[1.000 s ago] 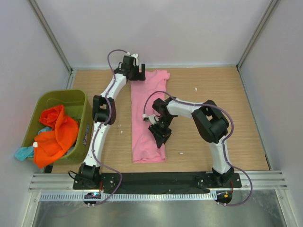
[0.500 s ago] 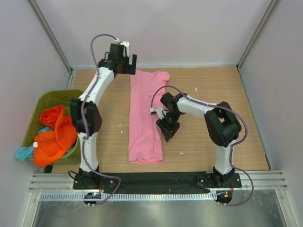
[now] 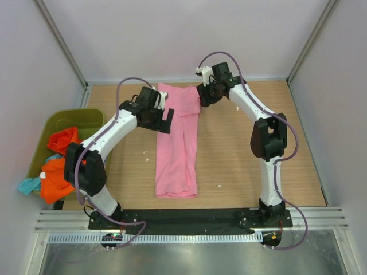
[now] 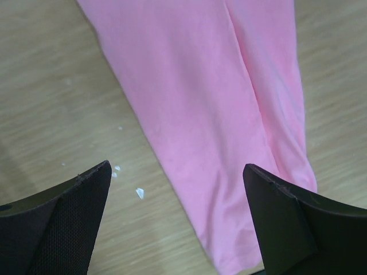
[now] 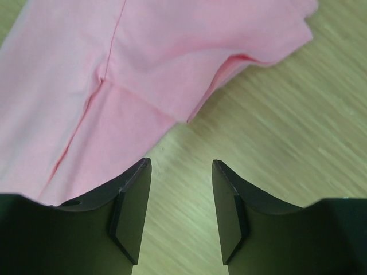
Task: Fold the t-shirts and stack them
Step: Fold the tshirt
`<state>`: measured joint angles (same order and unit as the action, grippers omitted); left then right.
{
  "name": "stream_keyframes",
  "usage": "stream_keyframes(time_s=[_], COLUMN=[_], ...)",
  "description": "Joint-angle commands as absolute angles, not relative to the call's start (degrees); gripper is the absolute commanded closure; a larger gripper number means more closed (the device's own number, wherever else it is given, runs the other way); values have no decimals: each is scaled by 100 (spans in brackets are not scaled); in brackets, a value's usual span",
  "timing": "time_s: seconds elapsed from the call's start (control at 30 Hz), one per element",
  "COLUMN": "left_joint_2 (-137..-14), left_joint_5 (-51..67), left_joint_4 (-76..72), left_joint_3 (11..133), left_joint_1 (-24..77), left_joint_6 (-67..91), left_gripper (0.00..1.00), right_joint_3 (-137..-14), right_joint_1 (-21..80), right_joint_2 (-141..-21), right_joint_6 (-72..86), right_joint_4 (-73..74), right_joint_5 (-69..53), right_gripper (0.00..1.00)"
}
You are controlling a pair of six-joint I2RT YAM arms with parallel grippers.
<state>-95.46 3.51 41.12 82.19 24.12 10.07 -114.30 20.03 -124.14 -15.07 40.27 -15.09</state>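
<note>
Nearest the arm bases, the hem of a bright pink short-sleeved cloth t-shirt (image 3: pixel 178 149), folded lengthwise into a narrow strip and laid flat on a light wooden table (image 3: pixel 241 160), collar end pointing away. Just right of that hem, a small white scrap (image 3: pixel 219 185) on bare wood. Well to the left of the pink t-shirt's near half, an olive-green plastic bin (image 3: pixel 74 117), with a crumpled orange t-shirt (image 3: pixel 57 172) heaped inside and a teal t-shirt (image 3: pixel 27 185) hanging out over its left side.

Farther along, at the pink t-shirt's left edge, the left gripper (image 3: pixel 166 112), poised over the cloth. Jaws spread wide, nothing between them; pink fabric and wood seen below in the wrist view.

Farthest, at the pink t-shirt's far right corner by the sleeve, the right gripper (image 3: pixel 200 98). Jaws partway apart, holding nothing; bare wood in the gap, sleeve edge just ahead of the fingertips.
</note>
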Motion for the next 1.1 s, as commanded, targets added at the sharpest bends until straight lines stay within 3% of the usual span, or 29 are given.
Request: stream_keyframes(time_s=[0.0, 0.5, 1.07], left_joint_2=[-9202, -9140, -10819], left_joint_5=[641, 1256, 1705], left_joint_4=[4306, 4509, 4720], left_joint_3=[8139, 7102, 7462], left_joint_1=[2645, 3278, 3366], left_joint_6=[896, 906, 1019], left_gripper=[3, 6, 9], right_joint_3=[-11952, -12946, -12516], right_joint_1=[2101, 2118, 1828], right_joint_2=[-12909, -14106, -14484], right_joint_6=[-1161, -299, -597], right_joint_4=[3401, 2909, 2874], right_joint_5=[-1494, -2189, -1495], right_gripper=[47, 43, 34])
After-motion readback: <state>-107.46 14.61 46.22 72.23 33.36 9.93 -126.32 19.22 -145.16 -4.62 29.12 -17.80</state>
